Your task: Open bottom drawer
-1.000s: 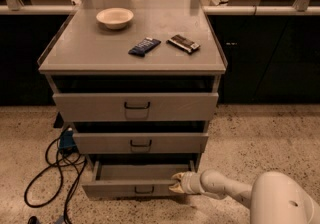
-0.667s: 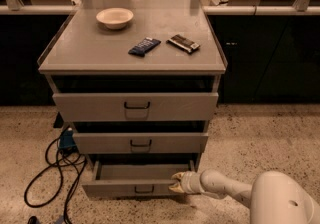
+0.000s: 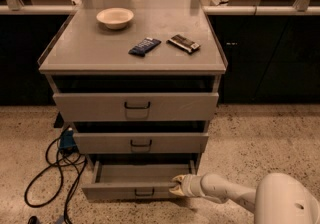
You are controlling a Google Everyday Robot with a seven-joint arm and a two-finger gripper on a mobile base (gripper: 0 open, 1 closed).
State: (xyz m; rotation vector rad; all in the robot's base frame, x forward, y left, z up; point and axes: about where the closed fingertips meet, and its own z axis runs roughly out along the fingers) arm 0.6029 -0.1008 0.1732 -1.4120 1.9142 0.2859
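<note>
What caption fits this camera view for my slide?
Gripper at the front edge of the partly open bottom drawer.

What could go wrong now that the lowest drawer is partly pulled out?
The gripper sits at the right end of the front of the bottom drawer, not at its central handle, so pulling there might skew the drawer or slip off. The dark cable loops on the floor beside the drawer's left corner and might snag.

Grey cabinet top [image 3: 95,53] with bowl [image 3: 115,17], blue packet [image 3: 144,46], dark packet [image 3: 183,43]; hand [image 3: 176,186] at bottom drawer [image 3: 112,191].
</note>
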